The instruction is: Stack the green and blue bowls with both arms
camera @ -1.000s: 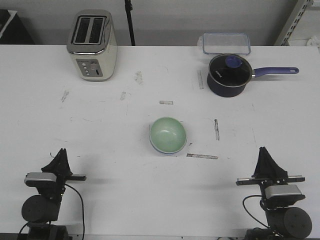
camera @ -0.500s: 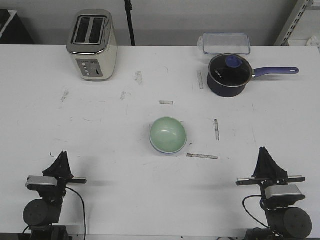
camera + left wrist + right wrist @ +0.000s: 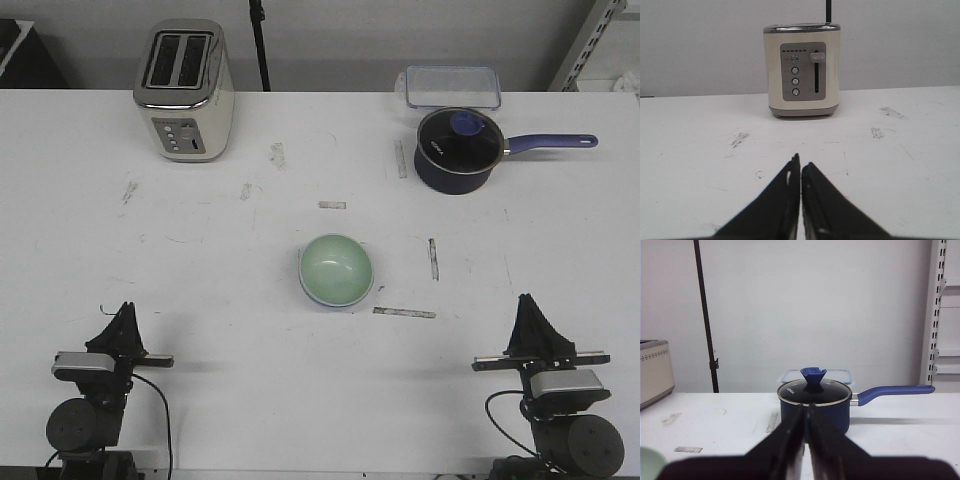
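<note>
White tabletop [image 3: 200,270], scuffed and marked with strips of tape, fills your front view, with a pale wall behind its far edge. Near the middle you have the green bowl [image 3: 336,269]; a thin bluish-white rim peeks out along its near-left underside, which looks like the blue bowl [image 3: 303,285] nested beneath, though almost all of it is hidden and you cannot confirm more than that sliver. In the right wrist view only a corner of the green bowl [image 3: 651,462] shows, cut off by the frame edge.

Your left gripper [image 3: 124,325] sits near the near-left corner, its fingers pressed together with nothing between them; the left wrist view shows the left gripper [image 3: 800,167] as two black fingers meeting at a hairline seam. Your right gripper [image 3: 533,318] sits near the near-right corner, likewise clenched on nothing, tips touching in its wrist view [image 3: 805,412]. Both are well apart from the bowls.

Toward the far-left corner stands a cream toaster [image 3: 184,90]. Toward the far-right corner is a navy saucepan [image 3: 458,150] with a glass lid and purple handle, and just behind it a clear container [image 3: 452,85], partly screened by the pan in the right wrist view.
</note>
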